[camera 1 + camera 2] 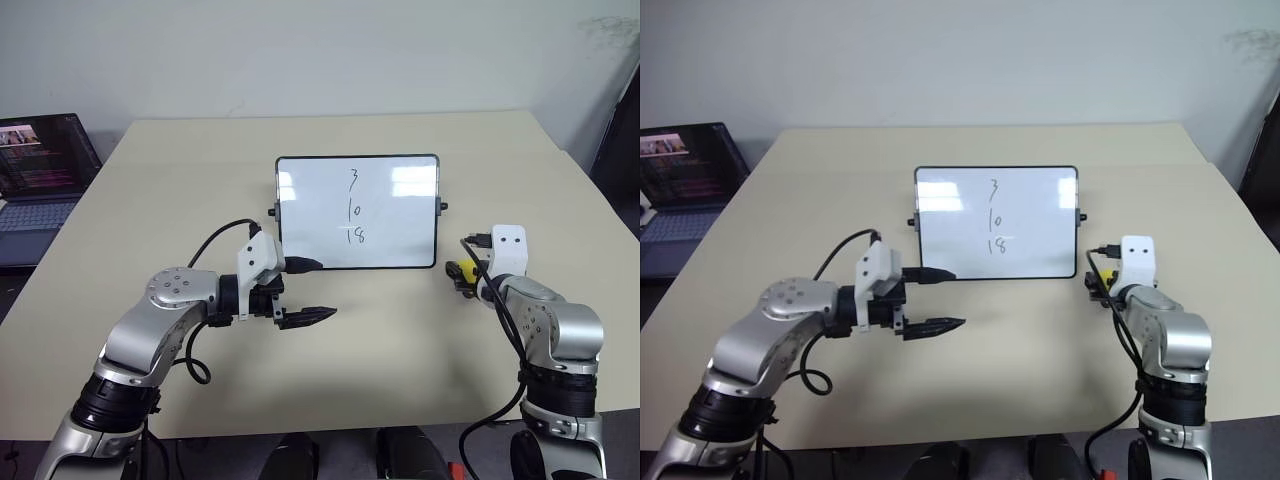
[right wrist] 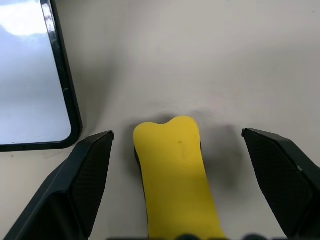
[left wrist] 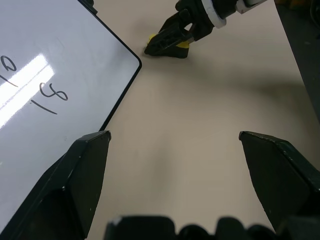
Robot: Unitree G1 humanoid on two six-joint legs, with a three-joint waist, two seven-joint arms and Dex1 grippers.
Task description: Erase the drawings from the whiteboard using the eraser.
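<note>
Beige table (image 1: 400, 340) carries eraser (image 2: 175, 175) between right gripper's (image 2: 177, 190) wide-open fingers, ungripped.

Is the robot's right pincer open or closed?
Open: the right pincer has its fingers spread wide, the yellow eraser lying between them untouched.

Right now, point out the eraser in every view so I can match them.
Left eye: eraser right of the whiteboard, under the right gripper.
Right eye: same spot.
Left wrist: far off, under that gripper.
Right wrist: centre, between the open fingers.
Shared landmark: the whiteboard's corner.
</note>
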